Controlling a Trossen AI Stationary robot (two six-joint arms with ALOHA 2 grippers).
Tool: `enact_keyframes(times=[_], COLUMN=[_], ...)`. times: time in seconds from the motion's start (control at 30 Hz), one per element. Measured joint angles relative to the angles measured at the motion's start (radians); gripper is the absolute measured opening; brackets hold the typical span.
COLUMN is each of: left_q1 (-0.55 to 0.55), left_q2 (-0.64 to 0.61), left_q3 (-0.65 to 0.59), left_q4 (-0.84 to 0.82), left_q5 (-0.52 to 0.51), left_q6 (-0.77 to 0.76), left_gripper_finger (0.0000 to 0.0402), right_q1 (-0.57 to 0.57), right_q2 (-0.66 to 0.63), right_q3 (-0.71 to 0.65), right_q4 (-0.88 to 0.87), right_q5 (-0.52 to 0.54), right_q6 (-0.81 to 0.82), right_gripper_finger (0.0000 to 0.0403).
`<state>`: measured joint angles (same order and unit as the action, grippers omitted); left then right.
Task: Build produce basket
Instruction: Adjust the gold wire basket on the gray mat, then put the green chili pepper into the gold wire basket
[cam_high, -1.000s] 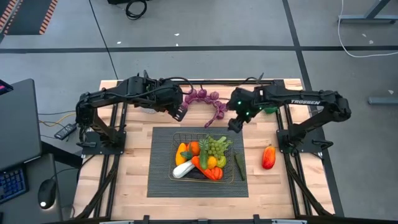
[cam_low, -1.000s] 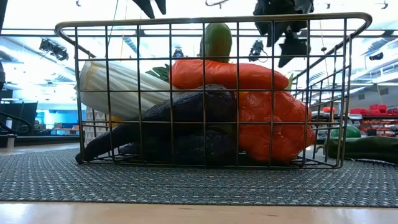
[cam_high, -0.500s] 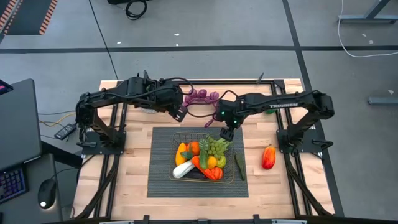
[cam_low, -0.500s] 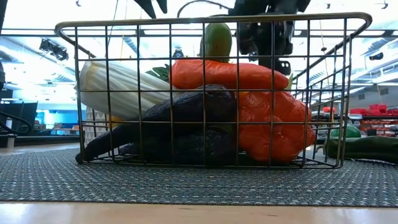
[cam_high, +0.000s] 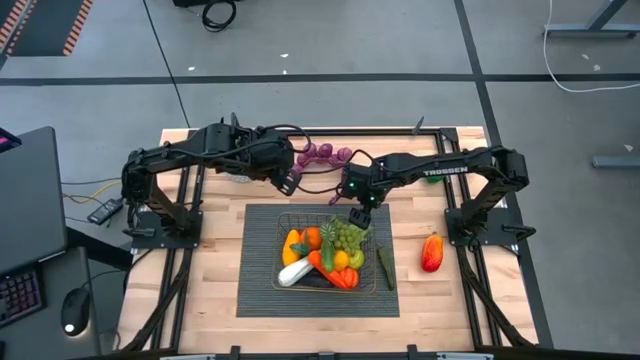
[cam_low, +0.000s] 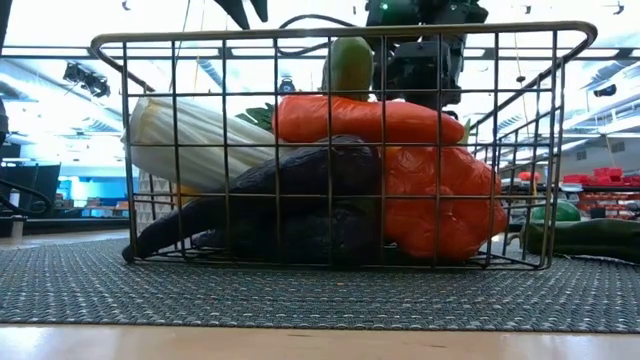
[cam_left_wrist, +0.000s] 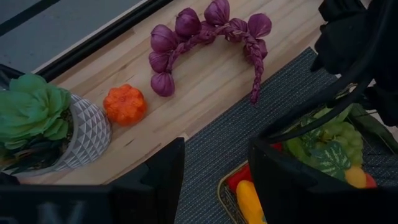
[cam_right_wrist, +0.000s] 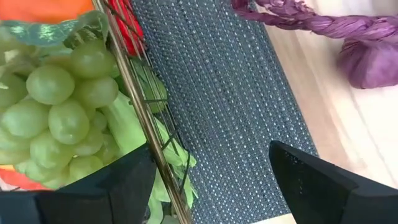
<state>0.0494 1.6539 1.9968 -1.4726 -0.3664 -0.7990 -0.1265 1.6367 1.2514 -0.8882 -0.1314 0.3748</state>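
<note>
- Right now my right gripper (cam_high: 362, 203) hovers over the wire basket's (cam_high: 284, 217) far edge, fingers spread and empty, probably to grip the basket.
- My left gripper (cam_high: 288, 183) waits near the purple onion braid (cam_high: 335, 160), fingers parted, holding nothing.
- Produce fills the basket: green grapes (cam_right_wrist: 50, 106), leek (cam_low: 190, 140), carrot (cam_low: 365, 118).
- Basket sits on the ribbed mat (cam_high: 260, 290) on the wooden table (cam_high: 215, 300); a workshop shows behind.

Wooden table (cam_high: 210, 290) carries a dark mat (cam_high: 260, 290), purple garlic braid (cam_high: 325, 155), possibly a pepper (cam_high: 432, 252).
</note>
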Motion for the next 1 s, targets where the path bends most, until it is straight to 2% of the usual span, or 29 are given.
enact_keyframes(times=[0.23,0.57,0.77,1.0], left_q1=[0.0,0.0,0.0,0.0], left_q2=[0.0,0.0,0.0,0.0], left_q3=[0.0,0.0,0.0,0.0], left_q4=[0.0,0.0,0.001,0.004], left_q5=[0.0,0.0,0.0,0.0], left_q6=[0.002,0.009,0.008,0.009], left_gripper_finger=[0.0181,0.0185,0.0185,0.0184], right_q1=[-0.016,-0.019,-0.019,0.018], right_q2=[0.0,-0.04,-0.133,-0.251], right_q3=[0.0,0.005,0.005,0.005], right_q4=[0.021,-0.041,-0.193,-0.357], right_q5=[0.03,-0.09,-0.105,-0.094], right_q6=[0.023,0.065,0.141,0.327], right_gripper_finger=[0.0308,0.0306,0.0306,0.0306])
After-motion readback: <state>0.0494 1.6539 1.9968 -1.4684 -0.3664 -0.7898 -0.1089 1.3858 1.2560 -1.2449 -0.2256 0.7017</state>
